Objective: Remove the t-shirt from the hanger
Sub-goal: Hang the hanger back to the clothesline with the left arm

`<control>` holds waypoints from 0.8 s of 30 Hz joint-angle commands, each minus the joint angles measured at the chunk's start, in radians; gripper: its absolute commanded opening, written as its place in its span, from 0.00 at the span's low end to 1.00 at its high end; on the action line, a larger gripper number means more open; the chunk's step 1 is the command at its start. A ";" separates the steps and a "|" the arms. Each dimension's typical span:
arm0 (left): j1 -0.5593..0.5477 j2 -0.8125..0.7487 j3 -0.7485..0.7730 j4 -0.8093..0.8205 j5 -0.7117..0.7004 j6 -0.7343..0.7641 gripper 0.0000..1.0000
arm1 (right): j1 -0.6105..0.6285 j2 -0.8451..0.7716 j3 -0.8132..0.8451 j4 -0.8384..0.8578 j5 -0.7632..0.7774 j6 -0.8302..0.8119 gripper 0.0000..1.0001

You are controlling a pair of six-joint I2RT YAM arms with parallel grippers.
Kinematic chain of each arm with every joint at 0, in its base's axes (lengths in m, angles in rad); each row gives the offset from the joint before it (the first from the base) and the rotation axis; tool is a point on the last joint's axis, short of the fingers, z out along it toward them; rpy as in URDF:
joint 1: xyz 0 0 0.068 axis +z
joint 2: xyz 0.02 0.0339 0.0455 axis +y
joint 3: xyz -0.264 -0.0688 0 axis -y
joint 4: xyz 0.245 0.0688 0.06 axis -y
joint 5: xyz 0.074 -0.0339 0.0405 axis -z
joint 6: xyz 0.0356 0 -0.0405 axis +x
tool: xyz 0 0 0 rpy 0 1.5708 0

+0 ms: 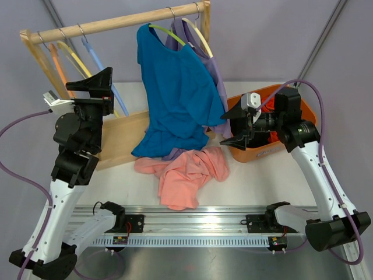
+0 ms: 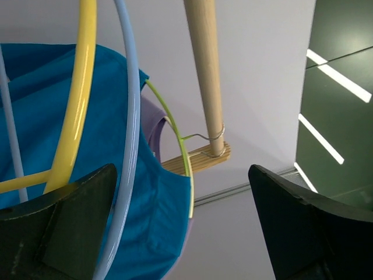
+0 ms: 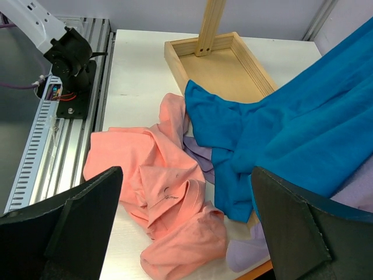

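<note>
The left gripper point(image 1: 96, 81) is raised and points up at the rack, its jaws spread wide with the light blue hanger between them. In its wrist view it looks up past the bare yellow hanger point(image 2: 78, 99) and the light blue hanger point(image 2: 131, 116), which hang from the wooden rail point(image 1: 116, 23) beside an orange hanger point(image 1: 55, 61). The right gripper point(image 1: 232, 127) points leftward just in front of the orange basket point(image 1: 256, 153), its jaws also wide apart and holding nothing. It sits near the right edge of the blue t-shirt point(image 1: 175, 93), though I cannot tell whether they touch. That t-shirt hangs by the neck on the green hanger point(image 1: 169, 32), whose wire hook is over the rail near its right end. Its body falls in a long slant down to the counter point(image 1: 262, 186), with the hem bunched at the edge of the wooden tray point(image 1: 125, 137) that forms the rack's base. Behind it a purple t-shirt point(image 1: 217, 76) hangs on a pale yellow hanger point(image 1: 198, 35), and its lower edge shows under the blue hem. A pink t-shirt point(image 1: 186, 175) lies crumpled on the counter just in front of both, touching the blue hem.
</note>
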 commanded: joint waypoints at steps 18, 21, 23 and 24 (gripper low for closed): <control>0.003 -0.035 0.078 -0.170 0.009 0.372 0.99 | 0.237 0.126 0.097 -0.518 0.082 -0.569 0.99; 0.003 -0.055 0.081 -0.157 0.056 0.447 0.99 | 0.294 0.163 0.093 -0.507 0.134 -0.583 0.99; 0.003 -0.070 0.081 -0.150 0.117 0.504 0.99 | 0.335 0.205 0.089 -0.503 0.180 -0.605 0.99; 0.003 -0.078 0.084 -0.159 0.137 0.570 0.99 | 0.351 0.222 0.086 -0.500 0.197 -0.641 0.99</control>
